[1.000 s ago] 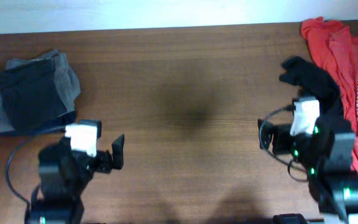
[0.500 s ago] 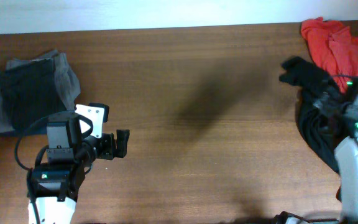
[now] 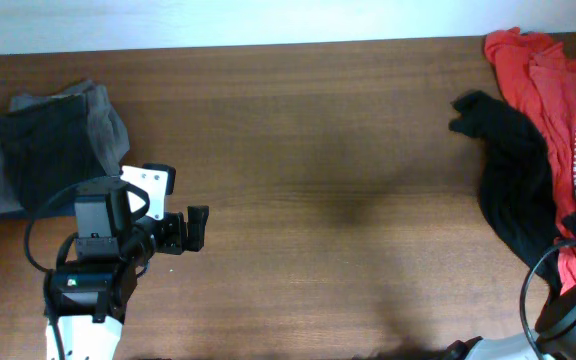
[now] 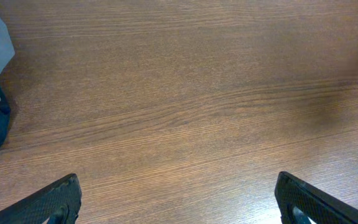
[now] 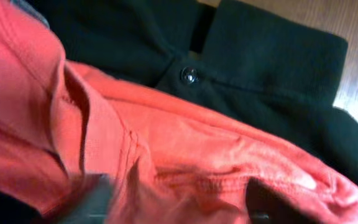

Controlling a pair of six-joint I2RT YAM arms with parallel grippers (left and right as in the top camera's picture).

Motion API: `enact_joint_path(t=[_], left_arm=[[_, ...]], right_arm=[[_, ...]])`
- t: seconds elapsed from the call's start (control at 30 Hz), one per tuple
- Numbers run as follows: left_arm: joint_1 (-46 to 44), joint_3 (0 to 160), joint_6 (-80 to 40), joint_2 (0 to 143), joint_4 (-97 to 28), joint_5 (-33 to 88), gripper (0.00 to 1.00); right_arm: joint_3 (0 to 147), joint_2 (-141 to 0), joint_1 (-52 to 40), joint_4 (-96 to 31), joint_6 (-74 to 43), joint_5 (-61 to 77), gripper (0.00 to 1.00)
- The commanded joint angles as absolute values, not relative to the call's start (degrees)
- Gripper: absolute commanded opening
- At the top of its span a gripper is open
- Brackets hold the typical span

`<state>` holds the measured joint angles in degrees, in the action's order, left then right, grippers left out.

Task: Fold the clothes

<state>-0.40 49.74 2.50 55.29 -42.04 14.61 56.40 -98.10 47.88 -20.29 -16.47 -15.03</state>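
Right gripper (image 5: 176, 208) is down in the heap. Its fingers are only two dark smudges at the bottom of the wrist view, so I can't tell whether they've closed on anything. Red tee (image 5: 166, 149) fills my lens up close: soft knit, rumpled, a stitched seam running across. Just behind it is the black shirt (image 5: 272, 56), heavier-looking, with a collar flap and one small dark button.

From overhead, both lie crumpled together at the right end of the table (image 3: 318, 150). The black one is on the inner side and the tee on the outer, white lettering showing. I read this as the pick-up: getting one garment out of the heap. Next I need a clean pinch on a single layer, then a drag onto bare wood to spread it flat.

Left gripper (image 4: 178, 186) hovers over wood grain, fingers spread wide, holding nothing. Farthest off, a folded grey-and-dark pile (image 3: 48, 150) sits at the left edge.
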Motion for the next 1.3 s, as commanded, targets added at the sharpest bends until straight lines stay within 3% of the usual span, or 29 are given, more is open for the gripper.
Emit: enact_joint_path(t=[0.0, 0.03, 0.1, 0.13, 0.43, 0.7, 0.87, 0.97, 1.07, 1.27], left_arm=[[-0.6, 51.0, 2.2, 55.3, -41.6, 15.4, 0.99], [-0.6, 51.0, 2.2, 55.3, -41.6, 15.4, 0.99], [-0.6, 51.0, 2.2, 55.3, -41.6, 15.4, 0.99], [-0.6, 51.0, 2.2, 55.3, -41.6, 15.4, 0.99], [-0.6, 51.0, 2.2, 55.3, -41.6, 15.3, 0.99], [-0.6, 51.0, 2.2, 55.3, -41.6, 15.3, 0.99], [-0.6, 51.0, 2.2, 55.3, -41.6, 15.3, 0.99], [-0.6, 51.0, 2.2, 55.3, -41.7, 15.3, 0.99], [-0.6, 51.0, 2.2, 55.3, -41.7, 15.3, 0.99], [-0.6, 51.0, 2.2, 55.3, -42.0, 15.3, 0.99]], right_arm=[[56.9, -98.5, 48.0, -19.1, -17.0, -13.0, 0.40], [56.9, -98.5, 48.0, -19.0, -17.0, -13.1, 0.33], [56.9, -98.5, 48.0, -19.0, -17.0, -13.0, 0.09], [56.9, -98.5, 48.0, -19.0, -17.0, -13.0, 0.04], [57.7, -97.4, 48.0, -19.2, -17.0, -5.9, 0.04], [69.6, -87.1, 43.2, -26.4, -17.0, 25.6, 0.04], [76.9, -80.5, 29.7, -40.8, -12.7, 28.9, 0.04], [77.5, -77.7, 16.6, -46.7, -10.7, 28.6, 0.04], [77.1, -78.3, 1.1, -50.4, -10.8, 27.8, 0.04], [76.6, -84.4, -20.3, -50.2, -10.8, 22.3, 0.04]])
